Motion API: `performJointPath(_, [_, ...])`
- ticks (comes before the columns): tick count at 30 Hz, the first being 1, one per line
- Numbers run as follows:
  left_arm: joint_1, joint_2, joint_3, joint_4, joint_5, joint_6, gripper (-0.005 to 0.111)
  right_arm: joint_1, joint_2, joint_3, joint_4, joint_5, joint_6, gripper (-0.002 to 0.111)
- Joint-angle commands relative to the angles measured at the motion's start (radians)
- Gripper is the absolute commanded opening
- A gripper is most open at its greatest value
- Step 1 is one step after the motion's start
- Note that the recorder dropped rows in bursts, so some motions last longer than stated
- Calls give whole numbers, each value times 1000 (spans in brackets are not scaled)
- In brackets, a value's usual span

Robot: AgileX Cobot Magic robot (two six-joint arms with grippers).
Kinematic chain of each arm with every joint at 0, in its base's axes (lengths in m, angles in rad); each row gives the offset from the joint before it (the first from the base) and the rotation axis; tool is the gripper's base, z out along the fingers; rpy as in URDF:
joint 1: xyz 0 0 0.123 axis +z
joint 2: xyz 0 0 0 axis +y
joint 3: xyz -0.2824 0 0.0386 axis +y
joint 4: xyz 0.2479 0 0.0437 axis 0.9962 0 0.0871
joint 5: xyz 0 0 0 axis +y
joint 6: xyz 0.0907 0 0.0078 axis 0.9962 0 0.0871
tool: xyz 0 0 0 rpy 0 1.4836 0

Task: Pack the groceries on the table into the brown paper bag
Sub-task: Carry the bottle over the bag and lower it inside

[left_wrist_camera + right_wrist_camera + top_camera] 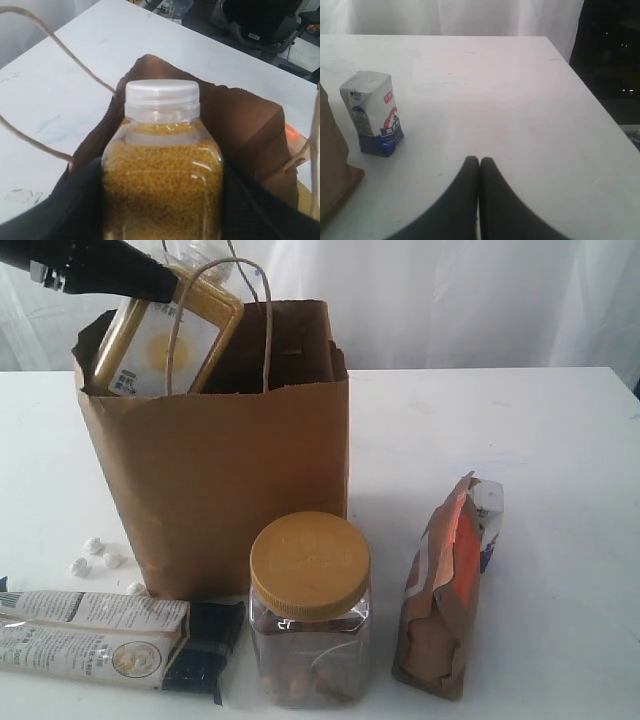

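Observation:
The brown paper bag stands open on the white table. My left gripper is shut on the yellow white-capped bottle, holding it tilted in the bag's mouth; its cap points up out of the bag. The clear jar with yellow lid stands in front of the bag. At front left lies the long white-black twin packet. To the right the brown-orange pouch stands with the white-blue carton behind it. My right gripper is shut and empty, low over the table. The dark can is hidden.
A few small white bits lie by the bag's left foot. The bag's twine handles loop around the bottle. The table's right edge runs close to my right gripper. A white curtain hangs behind.

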Motion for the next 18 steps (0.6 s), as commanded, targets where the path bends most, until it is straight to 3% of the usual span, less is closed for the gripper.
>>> performJointPath(1, [2,15,-9,-77,94,-8,59,-8,-4,0,-5,-4,2,0])
performJointPath(9, [-2,57,0,-74,94,-12,64,-8,-4,0,-5,-4,2,0])
performJointPath(18, [-16,57,109,-72,94,39,64,-8,-4,0,-5,-4,2,0])
